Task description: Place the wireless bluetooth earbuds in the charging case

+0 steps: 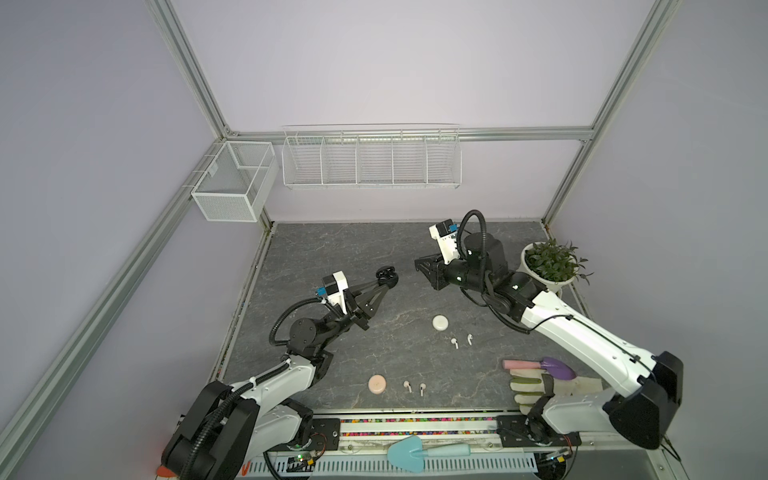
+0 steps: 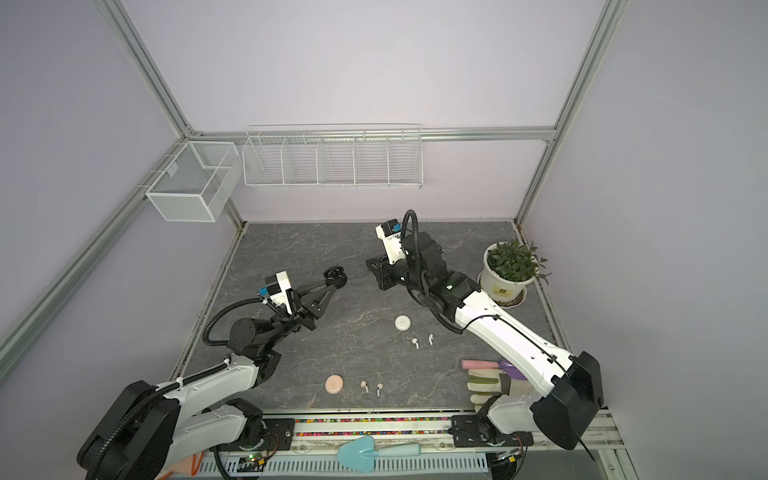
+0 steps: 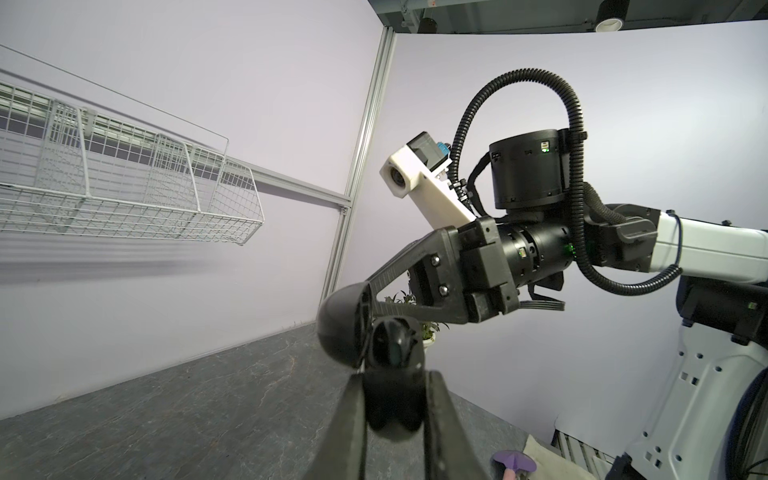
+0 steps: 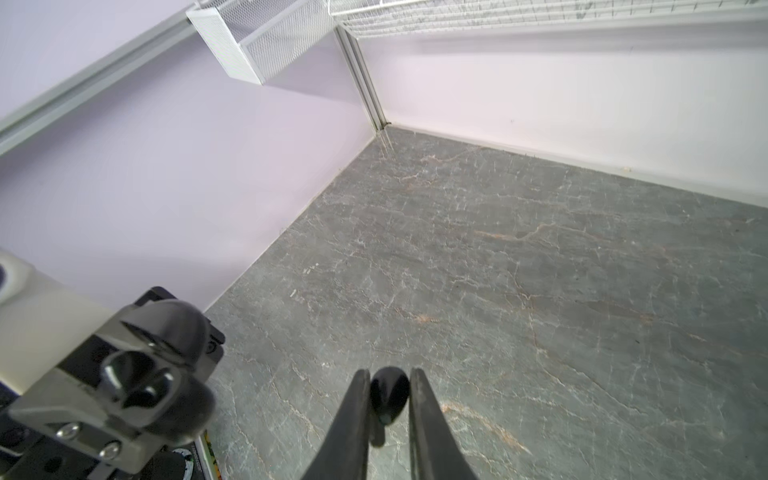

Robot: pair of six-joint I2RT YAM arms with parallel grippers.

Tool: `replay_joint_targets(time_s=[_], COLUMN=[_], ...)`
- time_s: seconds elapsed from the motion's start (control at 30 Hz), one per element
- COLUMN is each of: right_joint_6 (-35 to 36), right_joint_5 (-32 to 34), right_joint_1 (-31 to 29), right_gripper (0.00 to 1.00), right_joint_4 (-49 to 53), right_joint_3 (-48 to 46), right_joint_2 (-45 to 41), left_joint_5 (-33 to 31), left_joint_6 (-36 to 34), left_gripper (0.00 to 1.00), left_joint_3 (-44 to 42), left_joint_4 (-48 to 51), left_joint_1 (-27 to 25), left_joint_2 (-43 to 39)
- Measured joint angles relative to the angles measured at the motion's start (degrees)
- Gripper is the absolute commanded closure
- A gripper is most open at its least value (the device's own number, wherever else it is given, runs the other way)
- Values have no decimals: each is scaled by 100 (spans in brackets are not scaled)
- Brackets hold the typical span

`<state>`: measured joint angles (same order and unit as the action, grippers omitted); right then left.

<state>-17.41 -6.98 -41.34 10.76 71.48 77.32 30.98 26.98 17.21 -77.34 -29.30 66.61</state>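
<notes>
A black earbud [image 4: 388, 399] is pinched in the right gripper [image 4: 389, 376], with its stem along the jaws, it seems. The open black charging case [image 1: 387, 276] is squeezed in the left gripper [image 3: 395, 384], up in the air. The case is near the bud but apart, on its left in both top views.

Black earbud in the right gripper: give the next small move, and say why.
Probably ease the right gripper toward the open round black plastic charging case and line the small black stemmed plastic earbud it pinches over the open face. The left gripper holds that case up, lid open, and in both top views a gap separates the two grippers.
</notes>
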Motion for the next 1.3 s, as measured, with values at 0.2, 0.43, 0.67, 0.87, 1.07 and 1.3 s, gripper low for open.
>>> replay_joint_targets(time_s=[0.2,0.43,0.67,0.87,1.07,1.3], right_joint_6=[-105,-105,-103,-50,-13,13], right_joint_5=[-149,-337,-428,-505,-509,-531], right_joint_1=[-94,-245,-382,-603,-693,-737], right_gripper=[79,79,79,78,78,78], right_joint_4=[-262,-546,-824,-1043,-1244,-1375], right_joint_3=[0,0,9,9,9,-33], right_joint_2=[-109,-273,-446,-439,-361,-212], left_joint_5=[101,186,208,214,229,229], left_joint_6=[20,44,48,85,85,85], left_gripper=[100,100,100,100,100,100], left_joint_3=[92,120,203,208,208,208], left_joint_4=[-76,-83,-90,-125,-125,-125], left_joint_1=[0,0,0,0,-2,-2], left_joint_2=[92,133,157,157,155,155])
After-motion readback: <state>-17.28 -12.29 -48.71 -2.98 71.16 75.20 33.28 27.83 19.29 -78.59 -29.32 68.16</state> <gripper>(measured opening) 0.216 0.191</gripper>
